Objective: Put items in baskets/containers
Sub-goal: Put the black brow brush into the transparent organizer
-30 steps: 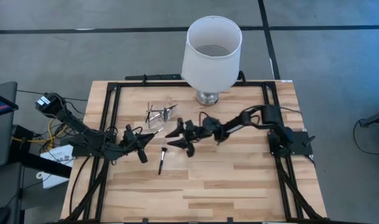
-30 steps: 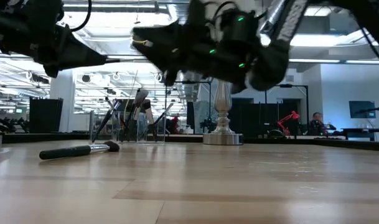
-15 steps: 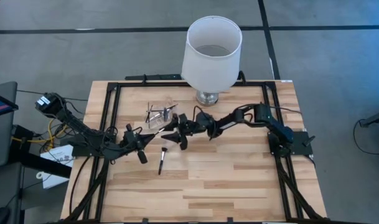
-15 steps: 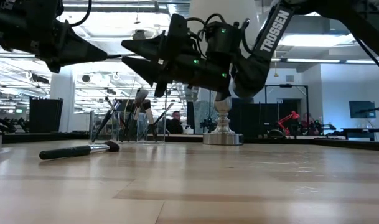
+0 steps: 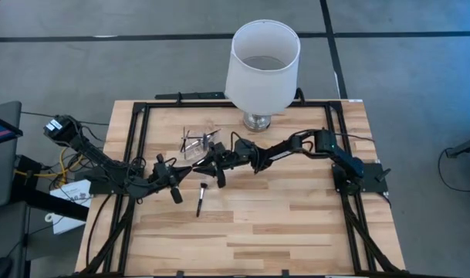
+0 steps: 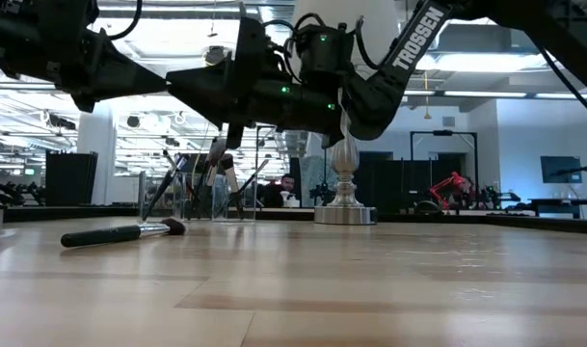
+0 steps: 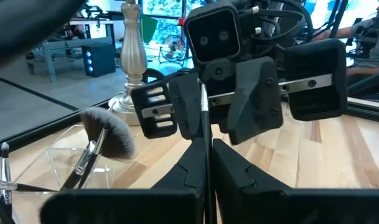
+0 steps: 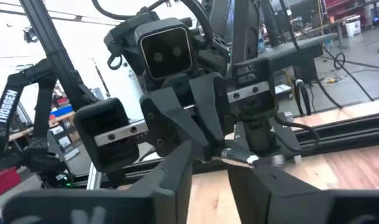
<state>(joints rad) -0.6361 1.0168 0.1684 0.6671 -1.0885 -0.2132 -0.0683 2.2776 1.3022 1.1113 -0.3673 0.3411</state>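
Note:
My left gripper is shut on a thin dark makeup brush and holds it level above the table, over the left middle. The brush's silver ferrule end points at my right gripper. That gripper is open and faces the left one, with a finger on each side of the brush's free end. A second brush lies flat on the wood. The clear case stands farther back and holds several brushes, among them a fan brush. My left gripper pinches the brush's thin dark handle between its two fingers, with the handle running out forward along them. The fingers come level from the table's left. The brush is lifted clear and lies about level above the table.
A large white lampshade on a silver metal base stands at the table's far edge, just behind the right arm. A black frame runs around the table. Bare wood fills the near half.
My right gripper has moved toward the table's left and slightly toward its far edge, up to the left gripper. Its open fingers now stand around the free end of the held brush. The left gripper and the brush have kept still.

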